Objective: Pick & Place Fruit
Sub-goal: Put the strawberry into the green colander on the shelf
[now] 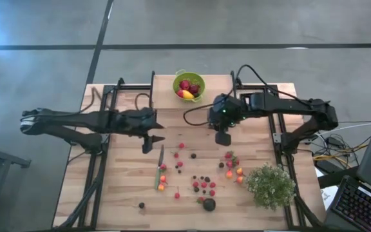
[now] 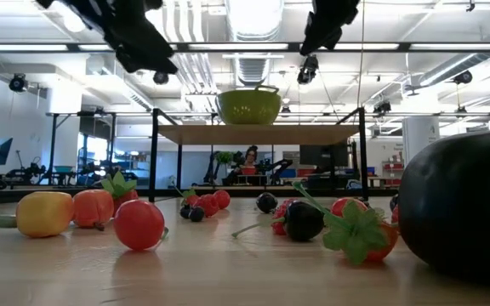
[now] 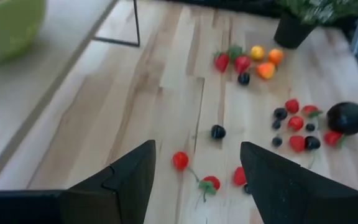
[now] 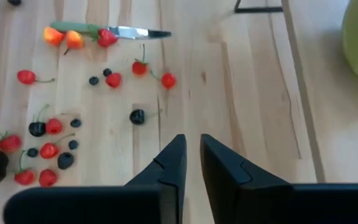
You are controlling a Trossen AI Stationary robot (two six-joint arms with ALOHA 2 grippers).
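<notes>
Most fruit (image 1: 201,185) lies scattered on my table (image 1: 118,193) near the knife (image 1: 158,169) and plant (image 1: 270,185); left gripper (image 1: 148,145) hovers apart, right gripper (image 1: 223,138) nearly together, empty; beyond, the green bowl (image 1: 178,78) holds a few pieces

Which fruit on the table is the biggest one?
The big dark round fruit near the table's front edge, left of the bushy plant. It is much larger than the small red berries scattered around it, and nearly black.
</notes>
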